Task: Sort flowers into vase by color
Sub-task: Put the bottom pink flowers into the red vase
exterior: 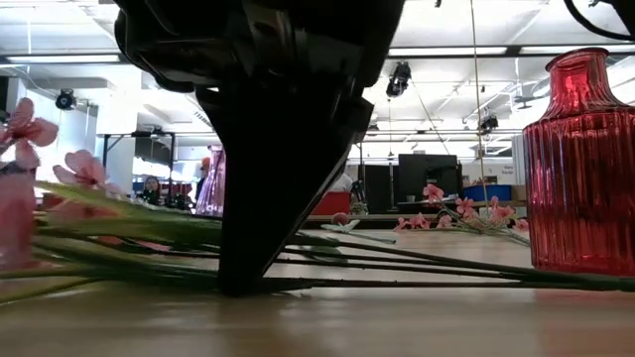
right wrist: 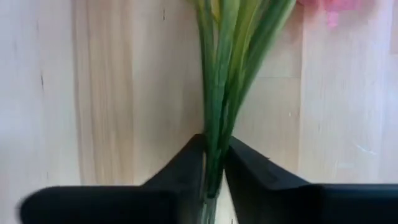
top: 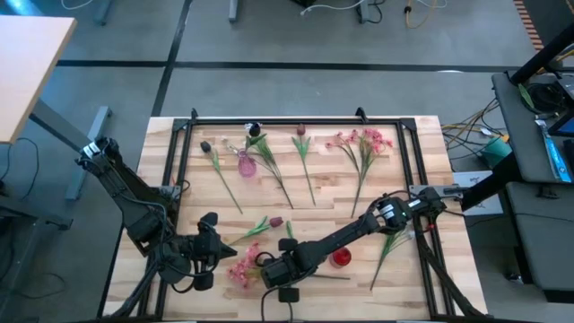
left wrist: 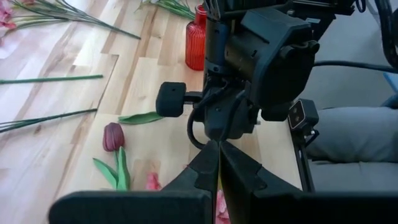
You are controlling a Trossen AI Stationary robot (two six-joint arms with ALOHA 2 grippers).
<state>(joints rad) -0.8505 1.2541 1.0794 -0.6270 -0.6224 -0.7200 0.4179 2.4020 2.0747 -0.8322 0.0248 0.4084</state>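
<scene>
Green stems of the pink spray (right wrist: 227, 56) sit pinched in the right gripper's (right wrist: 213, 163) fingers near the red vase (top: 341, 258); light and floppy, best held low. Left gripper (left wrist: 217, 165) looks clenched, empty.

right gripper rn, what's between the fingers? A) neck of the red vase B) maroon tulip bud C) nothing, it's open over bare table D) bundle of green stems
D: the right wrist view shows the right gripper closed on a bundle of green stems running up between its fingers, low over the wooden table, with pink blooms at the far end.
</scene>
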